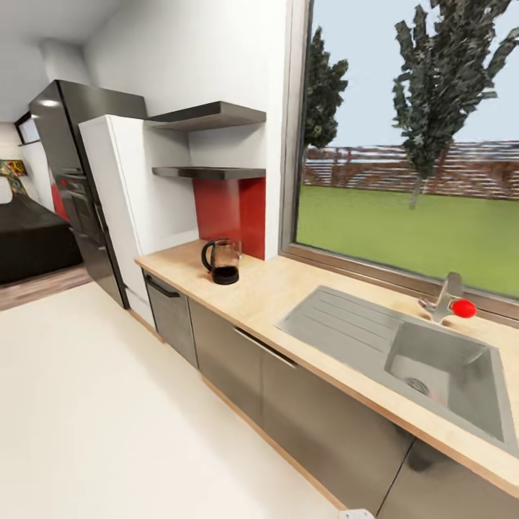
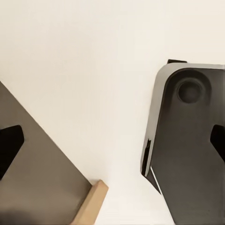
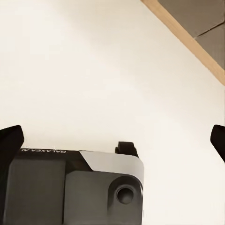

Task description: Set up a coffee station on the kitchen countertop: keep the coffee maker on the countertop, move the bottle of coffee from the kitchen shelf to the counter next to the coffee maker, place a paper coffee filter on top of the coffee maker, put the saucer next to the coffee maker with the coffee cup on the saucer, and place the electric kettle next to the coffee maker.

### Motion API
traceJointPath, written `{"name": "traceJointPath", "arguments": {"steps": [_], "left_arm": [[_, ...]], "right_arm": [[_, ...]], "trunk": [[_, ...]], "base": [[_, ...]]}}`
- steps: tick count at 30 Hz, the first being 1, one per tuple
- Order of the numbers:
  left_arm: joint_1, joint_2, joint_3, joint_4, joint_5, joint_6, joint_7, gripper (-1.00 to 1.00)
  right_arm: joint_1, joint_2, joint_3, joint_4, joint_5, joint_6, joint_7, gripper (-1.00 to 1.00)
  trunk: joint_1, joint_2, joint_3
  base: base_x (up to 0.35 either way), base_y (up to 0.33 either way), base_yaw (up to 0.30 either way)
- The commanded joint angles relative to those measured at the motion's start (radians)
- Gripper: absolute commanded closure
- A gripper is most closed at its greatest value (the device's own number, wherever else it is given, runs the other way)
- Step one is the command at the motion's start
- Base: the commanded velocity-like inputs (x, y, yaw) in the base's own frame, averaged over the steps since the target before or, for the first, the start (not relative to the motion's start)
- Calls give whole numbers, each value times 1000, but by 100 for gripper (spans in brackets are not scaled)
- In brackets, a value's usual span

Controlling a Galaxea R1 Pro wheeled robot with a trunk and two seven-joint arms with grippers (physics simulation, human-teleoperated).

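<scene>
The electric kettle (image 1: 222,261) stands at the countertop's (image 1: 288,288) far left end. Both grippers (image 2: 112,145) (image 3: 112,140) hang spread apart over the floor (image 1: 86,404), well away from it

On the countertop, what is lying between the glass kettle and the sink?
In the head view, only bare wooden countertop lies between the kettle and the sink; nothing stands on that stretch.

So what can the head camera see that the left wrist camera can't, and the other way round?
The head view takes in the countertop, an electric kettle standing on it, the sink with its faucet, two wall shelves, the fridge and the window. The left wrist view looks down at the robot's dark base and the tips of its open left gripper. Both show the pale floor and grey cabinet fronts.
</scene>
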Motion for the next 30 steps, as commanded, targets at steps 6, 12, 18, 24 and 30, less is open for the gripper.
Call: {"name": "traceJointPath", "arguments": {"steps": [6, 12, 18, 24, 30], "left_arm": [[0, 0, -9, -3, 9, -2, 5, -100], [0, 0, -9, -3, 9, -2, 5, -100], [0, 0, -9, -4, 9, -2, 5, -100], [0, 0, -9, -3, 9, -2, 5, -100], [0, 0, -9, -3, 9, -2, 5, -100]], "right_arm": [[-1, 0, 9, -2, -10, 6, -5, -100], [0, 0, 9, -1, 0, 4, -5, -100], [22, -2, 9, -2, 135, 1, -5, -100], [32, 2, 9, -3, 164, 0, -4, -100], [34, 3, 9, -3, 166, 0, -4, -100]], "trunk": [[1, -2, -2], [1, -2, -2], [1, -2, -2], [1, -2, -2], [1, -2, -2]], "base": [[243, 249, 246], [249, 247, 36], [249, 246, 3], [249, 246, 0], [244, 254, 0]]}}
